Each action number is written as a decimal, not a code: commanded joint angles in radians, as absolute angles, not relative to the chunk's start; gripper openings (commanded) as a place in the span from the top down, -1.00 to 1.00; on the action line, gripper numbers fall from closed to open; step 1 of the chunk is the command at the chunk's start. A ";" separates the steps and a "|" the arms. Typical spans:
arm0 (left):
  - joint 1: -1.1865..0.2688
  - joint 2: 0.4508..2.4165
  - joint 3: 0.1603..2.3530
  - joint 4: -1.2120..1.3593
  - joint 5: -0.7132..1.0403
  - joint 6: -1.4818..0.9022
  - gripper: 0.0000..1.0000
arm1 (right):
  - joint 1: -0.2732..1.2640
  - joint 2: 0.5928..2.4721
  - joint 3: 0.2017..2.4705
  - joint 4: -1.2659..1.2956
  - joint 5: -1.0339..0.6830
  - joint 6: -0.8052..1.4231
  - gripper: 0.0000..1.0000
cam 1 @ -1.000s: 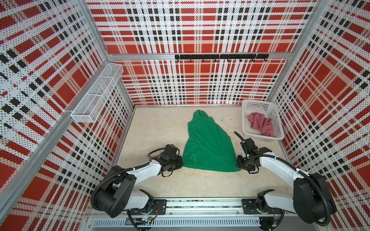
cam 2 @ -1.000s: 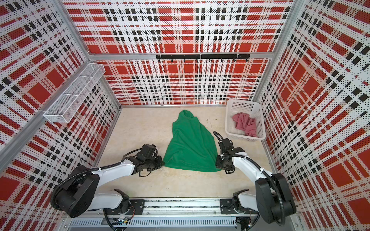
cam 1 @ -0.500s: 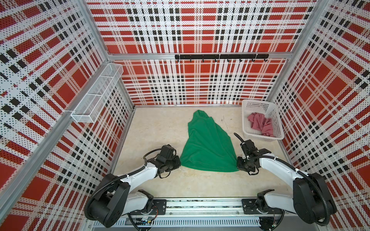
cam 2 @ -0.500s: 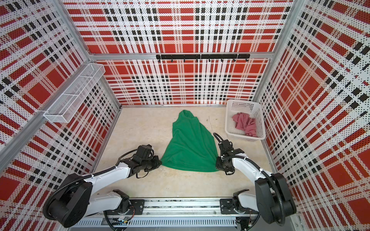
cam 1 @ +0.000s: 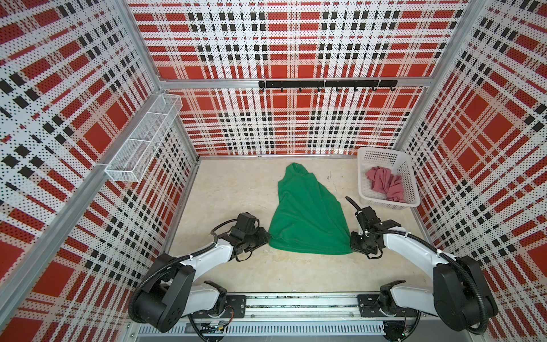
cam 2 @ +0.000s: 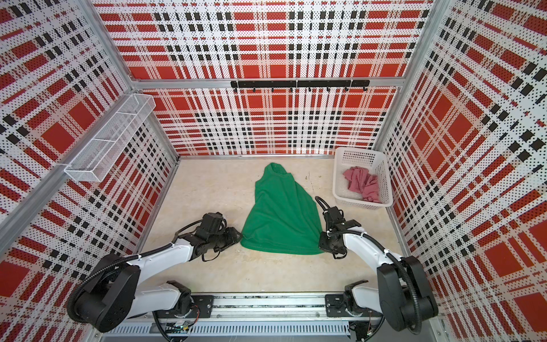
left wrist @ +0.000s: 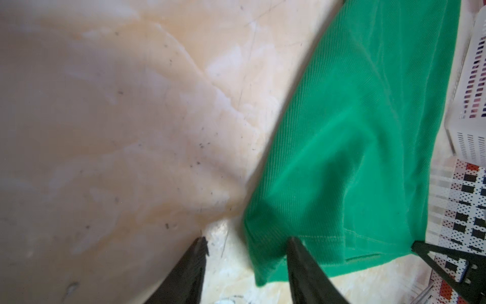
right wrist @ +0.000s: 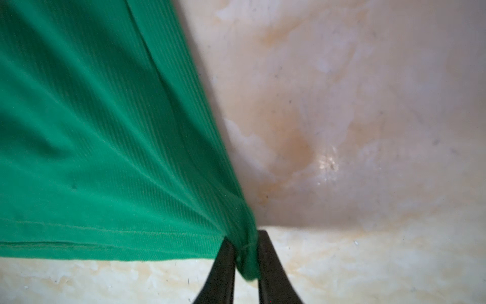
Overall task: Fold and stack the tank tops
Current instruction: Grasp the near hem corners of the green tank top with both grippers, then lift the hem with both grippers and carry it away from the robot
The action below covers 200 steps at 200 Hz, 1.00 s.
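Black left fingers (left wrist: 299, 265) now stand apart; a second ago they were closed at the near-left corner of the green tank top (cam 1: 307, 213). In the left wrist view one finger lies over the stitched hem at that corner and the other over the bare beige table (cam 1: 236, 189). The corner lies slack on the table, no longer pinched. In both top views the left arm sits almost where it was, just beside the cloth.

The green tank top is spread near the middle of the table, its narrow end toward the back wall and its wide hem toward the arms. Its outline has hardly changed.

The right fingers (right wrist: 269, 263) are clenched on the hem's near-right corner, with cloth bunched between them, at the same spot as before.

At the far right, the pink tank top (cam 1: 384, 183) lies crumpled in the white basket (cam 1: 381, 202), unmoved.
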<state>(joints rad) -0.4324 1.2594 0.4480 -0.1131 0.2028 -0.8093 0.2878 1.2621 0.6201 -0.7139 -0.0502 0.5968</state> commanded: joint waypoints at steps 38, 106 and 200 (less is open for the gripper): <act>-0.361 1.157 0.442 -0.155 0.237 -0.829 -0.02 | 0.294 1.272 0.629 -0.721 -0.057 0.589 0.99; -0.520 1.357 0.492 -0.160 0.184 -0.800 -0.15 | 0.294 1.254 0.629 -0.723 -0.049 0.590 0.97; -0.527 1.362 0.469 -0.149 0.145 -0.807 0.81 | 0.293 1.236 0.626 -0.718 -0.043 0.591 0.97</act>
<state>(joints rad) -0.5301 1.3563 0.4828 -0.1097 0.1688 -0.8108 0.2882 1.2636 0.6216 -0.7128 -0.0559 0.5911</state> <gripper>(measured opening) 0.161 0.189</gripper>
